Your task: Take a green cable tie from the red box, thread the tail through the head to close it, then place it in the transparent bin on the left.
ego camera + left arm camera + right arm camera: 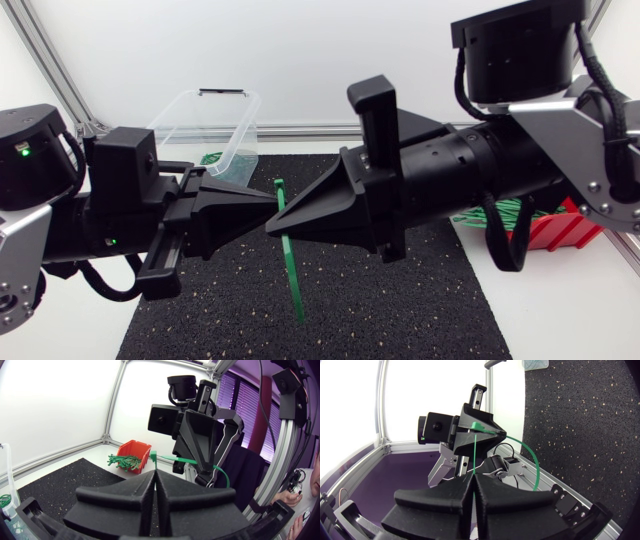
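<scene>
Robotics laboratory test cell: white desk [560, 320] fenced by silver aluminium profile rails [62, 85] and plain white panels [330, 50], with a black speckled rubber mat [400, 320] lying under both pincers. Equipment: two jointed arms, left arm [60, 215] and right arm [470, 160], each carrying a boxed camera [161, 420] and looped black cabling [500, 245], the left pincer [272, 203] and right pincer [270, 227] tip to tip, both clamped on one green cable tie [290, 265]. Stock: red box [555, 228] of green ties [500, 212] behind the right pincer, beside its arm; transparent bin [215, 120] beyond the left pincer, at the mat's far corner.
</scene>
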Controlling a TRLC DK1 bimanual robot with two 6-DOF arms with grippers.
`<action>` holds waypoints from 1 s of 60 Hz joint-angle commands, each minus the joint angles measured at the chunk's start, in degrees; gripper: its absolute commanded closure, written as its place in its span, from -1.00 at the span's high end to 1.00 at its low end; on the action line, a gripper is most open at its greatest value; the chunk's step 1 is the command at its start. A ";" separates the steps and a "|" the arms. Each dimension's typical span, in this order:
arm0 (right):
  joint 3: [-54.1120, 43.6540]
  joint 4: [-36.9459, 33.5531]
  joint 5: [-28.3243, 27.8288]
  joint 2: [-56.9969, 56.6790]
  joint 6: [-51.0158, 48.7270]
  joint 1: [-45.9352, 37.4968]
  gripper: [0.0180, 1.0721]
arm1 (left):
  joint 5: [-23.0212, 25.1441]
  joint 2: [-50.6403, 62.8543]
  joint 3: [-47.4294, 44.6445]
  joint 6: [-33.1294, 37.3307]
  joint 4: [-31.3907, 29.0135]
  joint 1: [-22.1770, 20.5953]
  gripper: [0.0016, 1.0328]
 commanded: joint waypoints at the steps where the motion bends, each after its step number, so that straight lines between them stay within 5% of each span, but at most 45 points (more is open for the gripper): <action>1: -1.42 1.01 0.12 -0.56 1.42 -0.02 -0.91 | -0.33 -1.03 -0.83 -0.67 0.46 -0.50 -0.94; 60: -1.68 1.89 0.47 0.32 3.44 0.42 -0.91 | -2.26 -3.32 -3.03 -0.06 0.11 -3.31 -0.94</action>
